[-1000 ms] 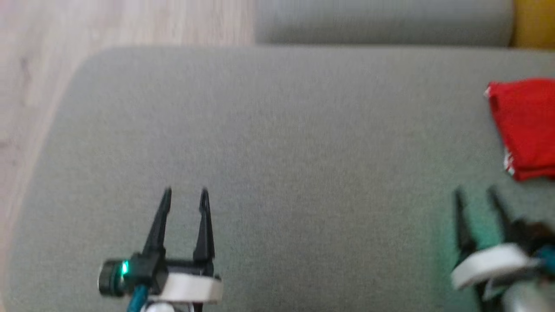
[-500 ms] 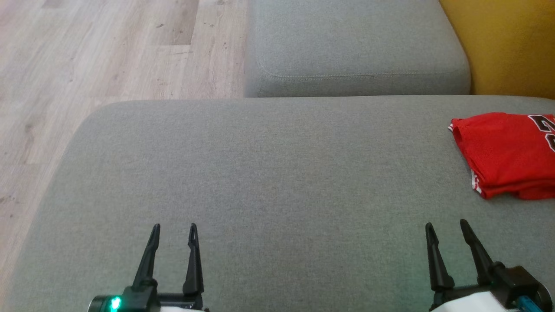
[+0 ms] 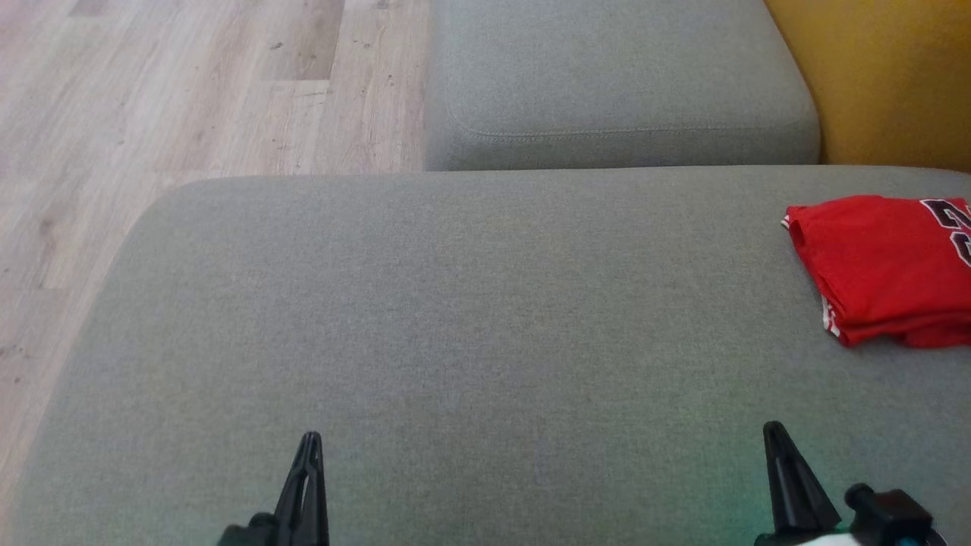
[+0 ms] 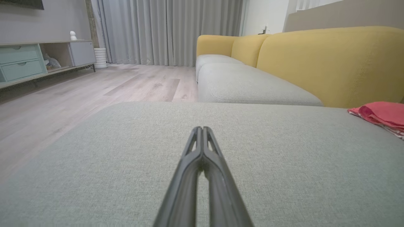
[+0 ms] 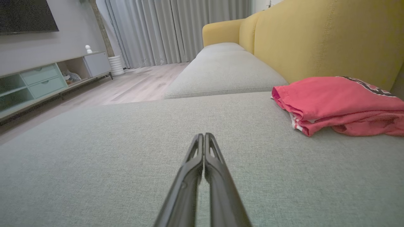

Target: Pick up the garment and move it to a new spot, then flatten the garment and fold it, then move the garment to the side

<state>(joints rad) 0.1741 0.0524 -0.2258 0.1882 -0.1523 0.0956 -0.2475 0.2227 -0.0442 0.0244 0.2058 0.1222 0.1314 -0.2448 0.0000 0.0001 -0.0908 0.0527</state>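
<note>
Head view: left hand [image 3: 309, 441] and right hand [image 3: 774, 431] have closed; garment [image 3: 880, 265] unmoved.

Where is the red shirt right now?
In the head view the red shirt lies folded at the right edge of the grey cushion, near the yellow backrest.

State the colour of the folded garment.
The garment is red with white-striped edging and dark lettering; clearest in the right wrist view.

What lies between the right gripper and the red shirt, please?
Nothing but bare grey cushion separates the shut right gripper from the folded red shirt, as the right wrist view shows clearly.
</note>
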